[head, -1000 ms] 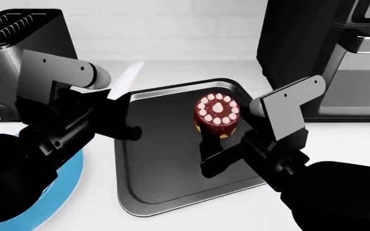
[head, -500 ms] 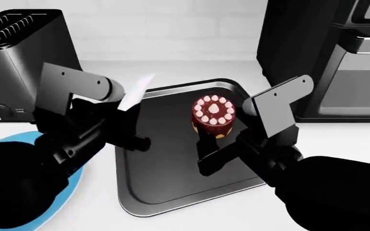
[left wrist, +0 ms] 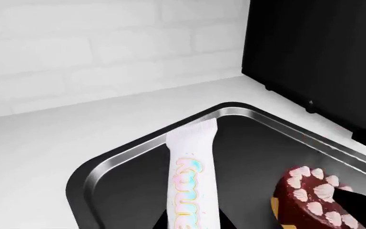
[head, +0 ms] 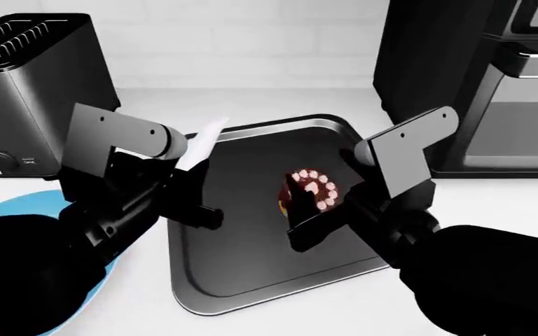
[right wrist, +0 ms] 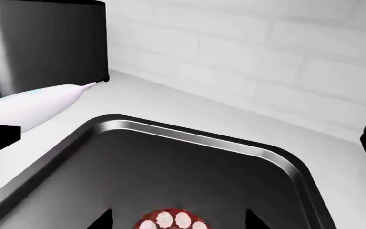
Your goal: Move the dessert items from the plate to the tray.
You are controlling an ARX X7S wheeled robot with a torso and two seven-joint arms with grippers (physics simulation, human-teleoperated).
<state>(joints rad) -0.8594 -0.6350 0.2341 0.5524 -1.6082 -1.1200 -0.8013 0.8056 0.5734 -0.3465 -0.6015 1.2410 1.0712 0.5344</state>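
Note:
The chocolate cake with pink-white dollops lies tilted on the black tray, also seen as the cake and the cake. My right gripper straddles it, open, with a gap on each side between fingers and cake; in the head view the right gripper is just in front of the cake. My left gripper is shut on the plump white packet, holding the white packet in the air over the tray's far left rim.
A blue plate lies at the near left, partly under my left arm. A toaster stands at the back left. A black oven stands right of the tray. A white wall runs behind the counter.
The cake has dropped from above the tray onto the tray floor and now tilts. My left arm has shifted right with the white packet, toward the tray's far rim.

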